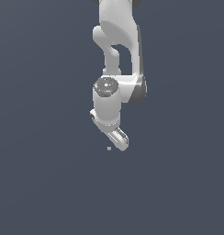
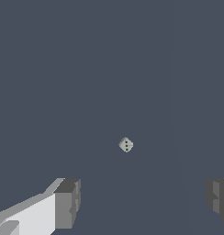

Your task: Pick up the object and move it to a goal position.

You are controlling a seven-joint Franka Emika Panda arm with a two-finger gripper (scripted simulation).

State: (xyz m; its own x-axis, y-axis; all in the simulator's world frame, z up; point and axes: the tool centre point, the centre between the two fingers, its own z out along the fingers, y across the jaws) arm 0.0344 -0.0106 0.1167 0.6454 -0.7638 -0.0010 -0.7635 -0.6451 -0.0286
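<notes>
Grey fingers (image 2: 68,204) of the tool (image 2: 143,204) stand spread wide, nothing between them; the object (image 2: 126,145) lies apart from them, just beside the tool (image 1: 121,140).

The white jointed robot arm (image 1: 114,55) was cut off at the top edge of the exterior view; its base could not be seen. In that view the tiny pale grey square speck (image 1: 109,148) was too small for any marking or shape to be read. In the wrist view, both dark grey fingers (image 2: 68,203) of the white gripper (image 2: 141,202) ran out of the picture, one at the bottom edge, the other at the side, but the fingertips were in sight.
</notes>
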